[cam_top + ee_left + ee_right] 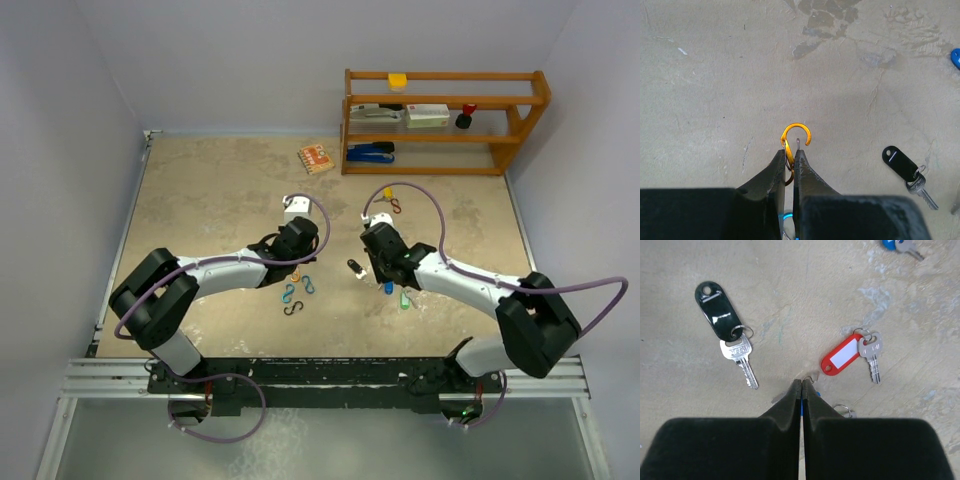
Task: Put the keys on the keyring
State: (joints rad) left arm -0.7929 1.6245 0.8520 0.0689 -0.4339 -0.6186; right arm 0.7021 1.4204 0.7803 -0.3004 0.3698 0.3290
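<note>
My left gripper (791, 150) is shut on the keyring (799, 129), an orange S-shaped clip whose upper hook sticks out past the fingertips, just above the table. My right gripper (801, 383) is shut low over the table, with a thin blue edge between its fingers and a small wire ring at the tips. That looks like a blue-tagged key, mostly hidden. On the table lie a black-tagged key (720, 310), a red-tagged key (842, 357) and another blue-tagged key (890, 242). The black-tagged key (900, 161) lies right of the left gripper. In the top view both grippers (297, 268) (370, 266) face each other mid-table.
Several loose S-shaped clips (295, 295) lie near the left gripper. A green-tagged key (405, 299) lies beside the right arm. A wooden shelf (440, 120) with staplers stands at the back right, with a small orange box (315, 157) to its left.
</note>
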